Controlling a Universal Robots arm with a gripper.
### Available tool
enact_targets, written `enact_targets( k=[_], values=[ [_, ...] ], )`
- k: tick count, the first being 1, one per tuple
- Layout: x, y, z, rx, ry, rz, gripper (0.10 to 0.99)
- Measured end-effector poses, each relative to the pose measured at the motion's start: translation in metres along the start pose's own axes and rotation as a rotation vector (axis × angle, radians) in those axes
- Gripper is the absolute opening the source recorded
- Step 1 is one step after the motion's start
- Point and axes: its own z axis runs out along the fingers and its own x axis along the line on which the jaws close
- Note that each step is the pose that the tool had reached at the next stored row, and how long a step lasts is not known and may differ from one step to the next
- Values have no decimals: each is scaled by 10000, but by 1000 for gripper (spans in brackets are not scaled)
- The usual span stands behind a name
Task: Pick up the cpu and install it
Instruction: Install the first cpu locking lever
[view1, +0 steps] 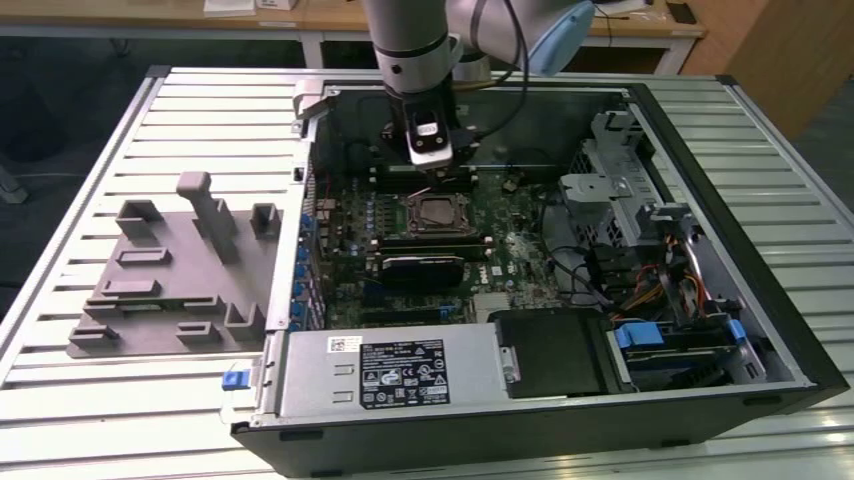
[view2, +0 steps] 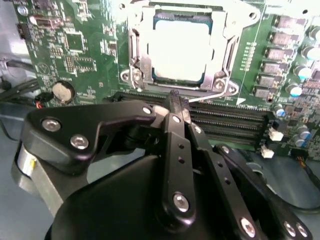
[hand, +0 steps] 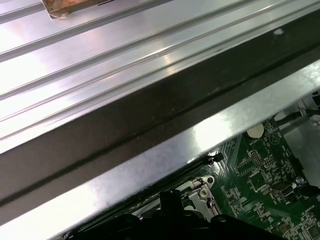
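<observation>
- The black two-finger gripper (view2: 176, 100) has its jaws pressed together on nothing, tips hanging above the thin wire lever (view2: 212, 96) at the socket's edge
- The cpu (view2: 180, 50), a flat square chip with a shiny silver-grey metal top, sits just beyond the tips, seated in the metal-framed socket (view2: 134, 55) on the green motherboard (view2: 75, 45)
- In the exterior view the gripper (view1: 438, 170) stands inside the open black computer case (view1: 534, 440), close to the cpu (view1: 435, 212)
- A grey plastic fixture block (view1: 174, 265) lies well apart on the slatted metal table (view1: 80, 420), toward the exterior view's left
</observation>
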Motion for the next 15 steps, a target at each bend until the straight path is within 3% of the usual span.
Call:
enact_targets(
  k=[6, 7, 10, 15],
  values=[
    [-8, 4, 3, 26, 51, 4, 110],
    [-11, 5, 6, 70, 128, 8, 110],
    [-23, 11, 13, 278, 473, 32, 110],
    [-30, 15, 15, 278, 480, -4, 110]
  ],
)
